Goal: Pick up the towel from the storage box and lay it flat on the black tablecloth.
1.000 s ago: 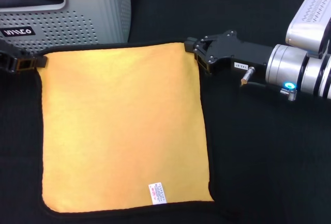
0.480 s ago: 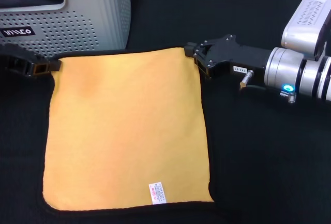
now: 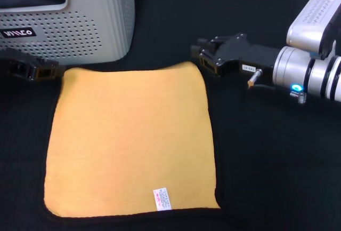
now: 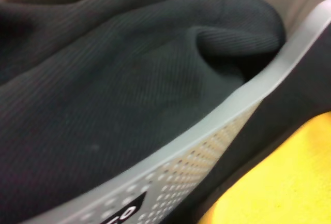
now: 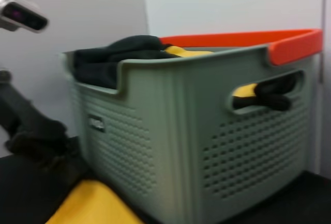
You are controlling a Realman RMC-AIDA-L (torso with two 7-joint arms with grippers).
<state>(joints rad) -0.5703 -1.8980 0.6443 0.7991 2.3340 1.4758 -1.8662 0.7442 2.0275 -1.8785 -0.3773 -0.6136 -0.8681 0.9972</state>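
The yellow-orange towel (image 3: 128, 140) lies spread flat on the black tablecloth (image 3: 266, 161), its white label (image 3: 162, 199) near the front edge. The light grey storage box (image 3: 80, 28) stands behind it at the back left. My left gripper (image 3: 53, 72) is low at the towel's back left corner, open and holding nothing. My right gripper (image 3: 202, 56) is just behind the back right corner, open and clear of the cloth. The towel also shows in the left wrist view (image 4: 279, 182) and the right wrist view (image 5: 93, 203).
The box (image 5: 170, 131) holds a dark grey cloth (image 4: 103, 79) and another yellow cloth (image 5: 186, 51). An orange rim (image 5: 289, 43) shows behind it. A white wall lies beyond the table.
Both grippers let go of the towel's back corners. The back edge dropped onto the tablecloth and slid a little toward me; the right gripper sank slightly.
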